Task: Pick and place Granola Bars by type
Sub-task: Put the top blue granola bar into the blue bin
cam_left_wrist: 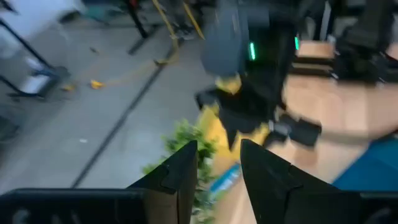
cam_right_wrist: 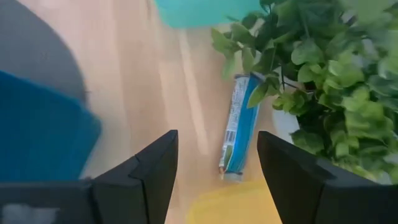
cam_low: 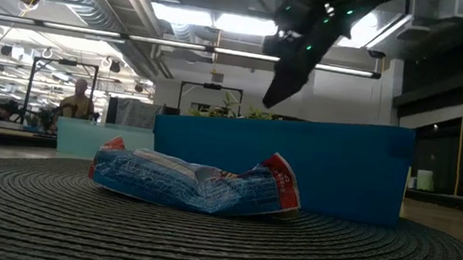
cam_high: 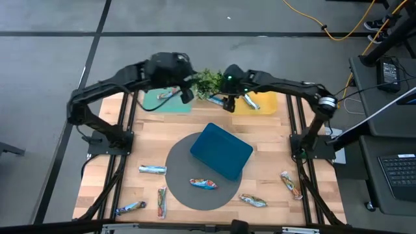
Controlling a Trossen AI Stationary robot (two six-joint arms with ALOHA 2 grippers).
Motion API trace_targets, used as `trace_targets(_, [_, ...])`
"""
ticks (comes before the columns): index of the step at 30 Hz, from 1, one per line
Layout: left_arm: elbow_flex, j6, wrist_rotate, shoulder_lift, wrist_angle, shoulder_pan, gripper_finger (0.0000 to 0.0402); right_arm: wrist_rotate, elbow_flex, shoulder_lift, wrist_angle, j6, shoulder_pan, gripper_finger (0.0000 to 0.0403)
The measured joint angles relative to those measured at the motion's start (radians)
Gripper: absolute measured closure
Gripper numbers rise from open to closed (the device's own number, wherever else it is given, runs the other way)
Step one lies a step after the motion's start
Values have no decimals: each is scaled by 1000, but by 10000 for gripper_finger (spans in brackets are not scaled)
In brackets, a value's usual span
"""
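Nine bars visible on the table in the high view. Going left to right across that frame:

- Lower left: one bar (cam_high: 130, 208) near the table's front edge, one (cam_high: 162, 201) just right of it lying more or less upright in frame, one (cam_high: 152, 169) above them, just left of the round grey mat (cam_high: 179, 188).
- Upper left of centre: teal tray (cam_high: 153, 103) with one bar (cam_high: 168, 95) in it. Left gripper (cam_high: 187, 91) hangs over that tray's right end, beside the plant (cam_high: 209, 80). Left wrist view: fingers (cam_left_wrist: 180, 174) parted by a narrow gap, nothing between them.
- Centre: blue tray (cam_high: 221, 151) sits tilted on the mat, upper right part. One red/blue bar (cam_high: 203, 184) on the mat below it; low view shows it crumpled, lying in front of the blue tray's wall (cam_low: 332, 168).
- Just right of the plant: a blue bar (cam_high: 215, 100) on bare wood between plant and yellow tray (cam_high: 266, 102). Right gripper (cam_high: 229, 104) is directly over it. Right wrist view: fingers (cam_right_wrist: 152, 171) spread wide, empty, bar (cam_right_wrist: 239, 127) lying flat below and between them, its far end under the plant leaves (cam_right_wrist: 323, 74).
- Yellow tray: one bar (cam_high: 251, 101) in it.
- Lower right: one bar (cam_high: 253, 201) just off the mat's edge, one (cam_high: 292, 184) further right near the table edge.
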Motion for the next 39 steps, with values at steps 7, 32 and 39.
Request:
trace_targets(7, [0,0,-114,-112,1,-16,286,63,46,148,-36,60,0,181])
trace_targets(32, [0,-2,-99,-122,11,-33,286,135,46,321,30,113,1,181])
trace_targets(39, [0,-9,-58,-109,22,-39,286,200,46,324,60,111,-3,181])
